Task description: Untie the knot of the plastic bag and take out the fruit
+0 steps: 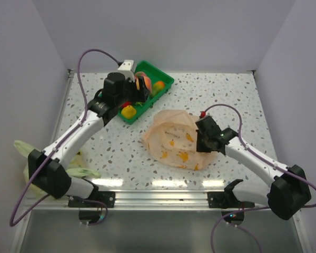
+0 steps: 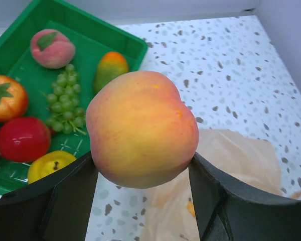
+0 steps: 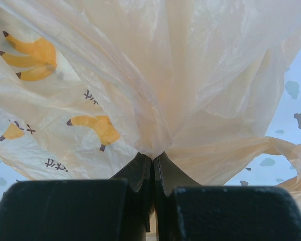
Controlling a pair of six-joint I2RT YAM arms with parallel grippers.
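A round peach-orange toy fruit [image 2: 140, 128] was gripped between the widely set fingers of the left hand [image 2: 140, 168]. The green plastic tray [image 2: 136, 49] lay ahead and leftward. The pale orange plastic bag [image 1: 171, 138] rested on the counter [image 1: 237, 100], its film pinched by the right hand [image 3: 151, 170].

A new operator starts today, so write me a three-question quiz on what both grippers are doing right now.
1. True or false: the right gripper is shut on the plastic bag.
2. The left gripper holds: A) a banana, B) a yellow-orange peach, C) nothing.
3. Where does the grape bunch lie?
Key: 1 true. 2 B. 3 in the green tray.
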